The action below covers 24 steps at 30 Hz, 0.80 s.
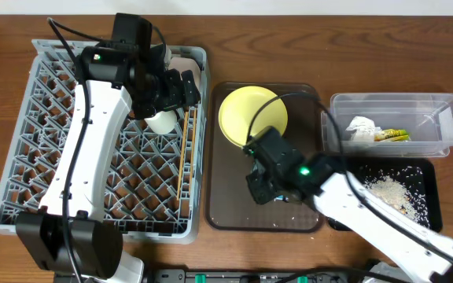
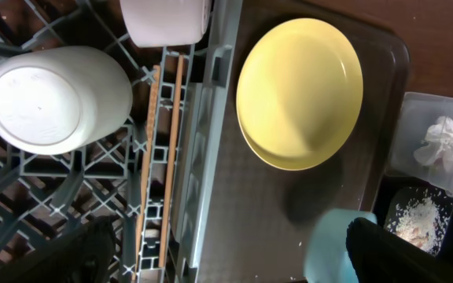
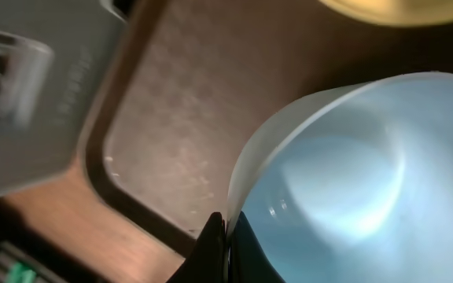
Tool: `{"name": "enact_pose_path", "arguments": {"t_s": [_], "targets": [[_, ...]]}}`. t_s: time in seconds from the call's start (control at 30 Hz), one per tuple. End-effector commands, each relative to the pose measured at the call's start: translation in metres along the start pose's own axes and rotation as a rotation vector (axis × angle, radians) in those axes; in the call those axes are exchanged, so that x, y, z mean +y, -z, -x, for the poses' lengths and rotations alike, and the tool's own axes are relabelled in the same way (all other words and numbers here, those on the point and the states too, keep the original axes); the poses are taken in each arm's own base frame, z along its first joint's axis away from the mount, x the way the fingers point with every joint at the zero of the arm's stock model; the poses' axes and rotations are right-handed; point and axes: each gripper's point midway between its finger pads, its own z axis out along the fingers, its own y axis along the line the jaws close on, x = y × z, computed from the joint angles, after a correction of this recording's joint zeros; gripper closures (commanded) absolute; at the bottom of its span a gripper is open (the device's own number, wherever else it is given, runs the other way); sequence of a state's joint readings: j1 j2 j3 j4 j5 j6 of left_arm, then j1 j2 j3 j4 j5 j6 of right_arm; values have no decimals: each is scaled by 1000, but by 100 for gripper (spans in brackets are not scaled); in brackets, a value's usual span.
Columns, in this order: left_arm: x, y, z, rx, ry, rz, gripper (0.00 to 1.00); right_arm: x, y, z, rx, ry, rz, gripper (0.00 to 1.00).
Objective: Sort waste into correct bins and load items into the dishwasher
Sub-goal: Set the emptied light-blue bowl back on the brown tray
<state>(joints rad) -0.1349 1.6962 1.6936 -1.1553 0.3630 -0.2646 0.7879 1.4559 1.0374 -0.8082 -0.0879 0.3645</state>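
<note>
My right gripper [image 3: 226, 236] is shut on the rim of the small light blue bowl [image 3: 352, 181] and holds it over the brown serving tray [image 3: 171, 134]. In the overhead view this gripper [image 1: 262, 189] hides most of the bowl. The yellow plate [image 1: 252, 115] lies on the tray's far end. My left gripper [image 2: 226, 259] is open and empty above the right edge of the grey dish rack [image 1: 53, 157]. An upturned pale bowl [image 2: 53, 98] and a white cup [image 2: 166, 20] sit in the rack. The napkin [image 1: 362, 127] and wrapper [image 1: 393, 135] lie in the clear tub [image 1: 447, 118].
Wooden chopsticks [image 1: 183, 153] lie along the rack's right side. White rice crumbs [image 1: 388, 189] are scattered in the black tray [image 1: 431, 177], in front of the clear tub. The left arm stretches across the rack.
</note>
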Motion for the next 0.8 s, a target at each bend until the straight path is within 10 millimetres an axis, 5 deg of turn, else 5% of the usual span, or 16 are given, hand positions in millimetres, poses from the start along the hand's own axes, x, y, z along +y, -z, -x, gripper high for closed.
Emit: {"name": "enact_pose_path", "arguments": {"t_s": [0.0,0.17,0.33,0.43,0.57,0.6,0.63,0.7,0.77], "targets": [[1,-1,0,4,-8,4,5,-1,-21,-10,61,1,-35,99],[1,-1,0,4,-8,4,5,6,-29,-14,94,3,0,96],[1,-1,0,4,-8,4,5,9,-24,-7,60,24,13,55],[1,-1,0,4,-8,4,5,8,-12,5,17,12,22,39],[1,-1,0,4,-8,4,5,-1,22,33,-96,-33,37,24],[1,-1,0,4,-8,5,5,-8,35,41,-134,-53,26,5],[1,-1,0,4,-8,5,5,-16,45,47,-164,-73,11,1],[1,-1,0,4,-8,4,5,-53,80,58,-264,-157,-71,1],[1,-1,0,4,-8,5,5,-75,93,57,-295,-206,-125,1]]}}
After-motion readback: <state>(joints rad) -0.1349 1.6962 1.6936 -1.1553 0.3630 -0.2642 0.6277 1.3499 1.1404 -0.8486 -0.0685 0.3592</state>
